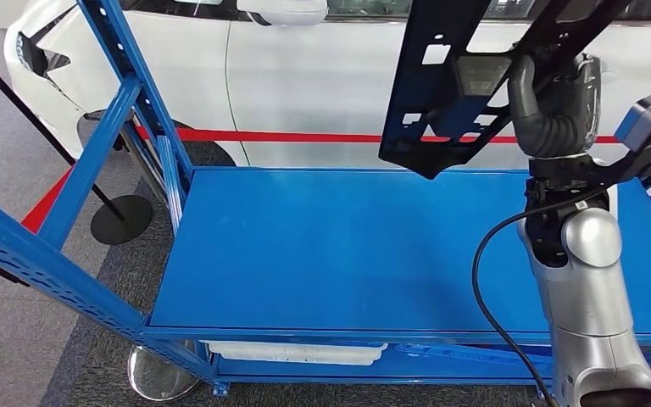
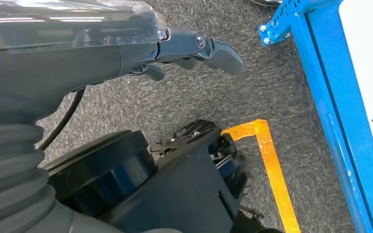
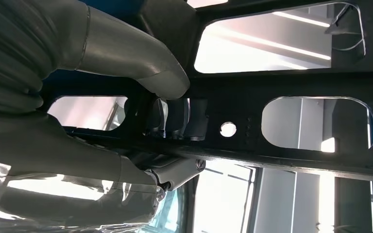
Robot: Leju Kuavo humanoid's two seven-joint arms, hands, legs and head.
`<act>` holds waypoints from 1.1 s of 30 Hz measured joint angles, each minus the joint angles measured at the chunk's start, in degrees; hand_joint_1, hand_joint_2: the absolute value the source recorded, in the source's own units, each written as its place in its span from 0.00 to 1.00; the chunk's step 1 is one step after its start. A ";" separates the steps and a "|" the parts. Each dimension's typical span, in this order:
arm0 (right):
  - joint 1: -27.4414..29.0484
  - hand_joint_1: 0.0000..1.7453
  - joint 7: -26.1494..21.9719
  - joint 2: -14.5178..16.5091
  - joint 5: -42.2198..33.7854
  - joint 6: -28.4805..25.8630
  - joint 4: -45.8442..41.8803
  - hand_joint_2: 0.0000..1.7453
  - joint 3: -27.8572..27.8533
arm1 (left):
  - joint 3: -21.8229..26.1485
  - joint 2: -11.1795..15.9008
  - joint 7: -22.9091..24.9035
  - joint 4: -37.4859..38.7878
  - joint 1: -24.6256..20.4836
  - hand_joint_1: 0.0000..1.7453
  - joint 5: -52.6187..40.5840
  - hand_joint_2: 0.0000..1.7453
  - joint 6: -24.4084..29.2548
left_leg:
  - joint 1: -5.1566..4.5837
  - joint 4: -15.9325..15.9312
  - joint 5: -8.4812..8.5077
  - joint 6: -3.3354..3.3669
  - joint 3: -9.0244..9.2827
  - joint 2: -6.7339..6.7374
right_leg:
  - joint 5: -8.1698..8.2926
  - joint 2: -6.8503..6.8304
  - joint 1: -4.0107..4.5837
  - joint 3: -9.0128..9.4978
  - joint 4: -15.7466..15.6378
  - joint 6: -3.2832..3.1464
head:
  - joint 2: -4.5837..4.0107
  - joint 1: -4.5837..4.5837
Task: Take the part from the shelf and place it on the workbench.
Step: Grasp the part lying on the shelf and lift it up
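One flat black part, cutouts and holes throughout, gripped by right hand; left hand open.

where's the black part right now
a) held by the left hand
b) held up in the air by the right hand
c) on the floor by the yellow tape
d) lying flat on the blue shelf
b: the right hand grips the black part, which hangs tilted above the blue shelf without touching it.
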 joint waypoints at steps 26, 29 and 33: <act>4.56 1.00 -1.14 2.73 -0.09 0.10 1.51 1.00 3.55 | 3.72 0.52 1.68 0.00 -0.15 0.00 4.36 1.00 -0.40 | -0.14 0.45 -0.13 0.57 -0.31 -0.02 | 0.16 -0.04 -0.45 -0.12 -0.10 0.26 | 0.00 -0.02; 5.04 1.00 -1.14 3.28 -0.24 0.03 1.78 1.00 4.06 | 4.16 0.73 2.20 0.00 -0.15 0.00 4.39 1.00 -0.57 | -0.42 0.37 0.14 1.20 -0.40 -0.05 | 0.50 -0.05 -0.66 -0.08 -0.34 0.79 | 0.00 -0.04; 5.52 1.00 -1.24 3.49 -0.25 -0.03 1.84 1.00 4.34 | 4.36 0.80 2.19 0.00 -0.29 0.00 4.32 1.00 -0.63 | 0.19 -2.84 2.57 2.73 0.47 0.21 | -1.84 -0.01 -0.66 -0.85 1.60 1.57 | 0.00 0.03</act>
